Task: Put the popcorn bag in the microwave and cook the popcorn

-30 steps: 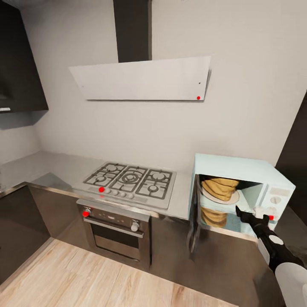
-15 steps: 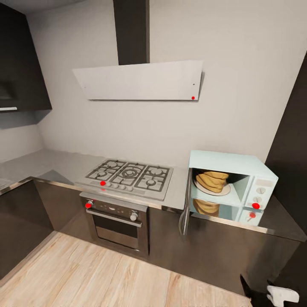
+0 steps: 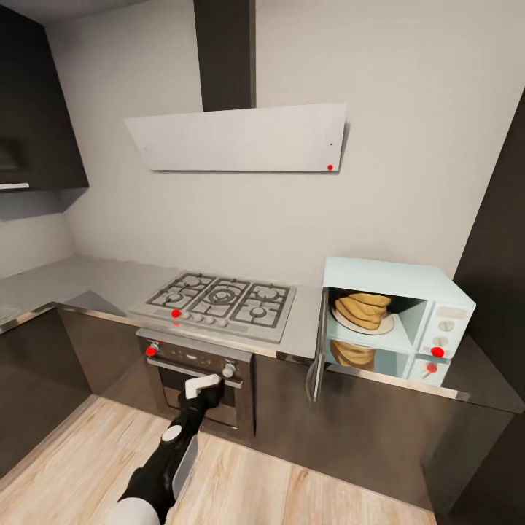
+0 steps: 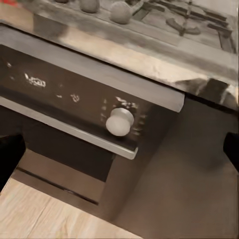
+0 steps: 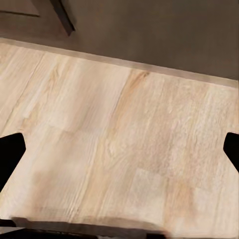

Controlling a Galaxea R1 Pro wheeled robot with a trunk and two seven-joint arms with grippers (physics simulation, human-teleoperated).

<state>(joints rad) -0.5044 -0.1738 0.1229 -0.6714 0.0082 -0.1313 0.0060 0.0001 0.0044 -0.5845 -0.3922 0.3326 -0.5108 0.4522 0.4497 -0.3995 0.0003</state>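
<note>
head view: popcorn bag (image 3: 362,310) already sits inside the microwave (image 3: 397,321), on the white plate (image 3: 384,326) in the cavity, and the microwave door (image 3: 316,355) hangs wide open off the unit's hob-side edge. so loading looks done; my read is the step in hand is closing up before heating. next move calls for getting a gripper behind that door and swinging it shut, then working a knob on the cream panel (image 3: 443,332). left gripper (image 3: 203,386) is well away from the microwave – reached forward in front of the black built-in oven (image 3: 197,379), arm stretched out low from the robot, black fingertips near the oven's silver knob (image 3: 229,370). can't tell from here whether the fingers are spread.

left wrist view: camera looks at the oven front, the silver knob (image 4: 119,121) and handle bar (image 4: 74,130) just ahead, hob (image 4: 189,20) beyond the counter edge. dark fingertips (image 4: 10,157) sit at both frame edges, far apart – left gripper spread, holding nothing.

right wrist view: pointing down at the wooden floor (image 5: 124,144) with dark cabinet base (image 5: 149,35) beyond. fingertips (image 5: 10,152) at opposite edges – right gripper spread too, empty.
</note>
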